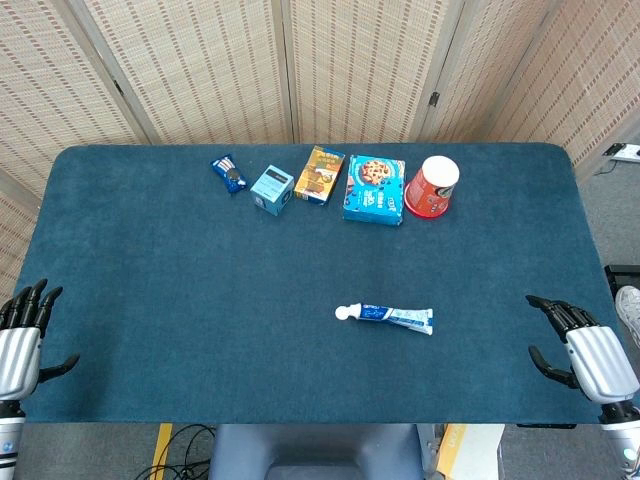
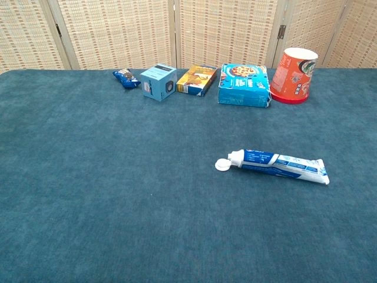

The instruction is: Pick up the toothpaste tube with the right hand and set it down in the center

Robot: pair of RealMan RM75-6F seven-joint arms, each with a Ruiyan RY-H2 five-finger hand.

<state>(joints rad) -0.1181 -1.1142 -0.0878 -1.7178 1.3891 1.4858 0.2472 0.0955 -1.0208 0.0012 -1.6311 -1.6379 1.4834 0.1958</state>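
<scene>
Right hand (image 1: 580,345) hovers above the near right edge of the blue tabletop (image 1: 200,300), fingers spread and holding nothing, well apart from the toothpaste tube (image 1: 387,316); the left hand (image 1: 22,335) hovers above the near left edge, fingers likewise apart and empty. Lying flat right of center, the tube is white and blue with small print, its round white cap pointing left and its flat crimped end pointing right.

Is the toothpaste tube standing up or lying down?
Lying down: the toothpaste tube rests flat on the table, cap pointing left.
</scene>
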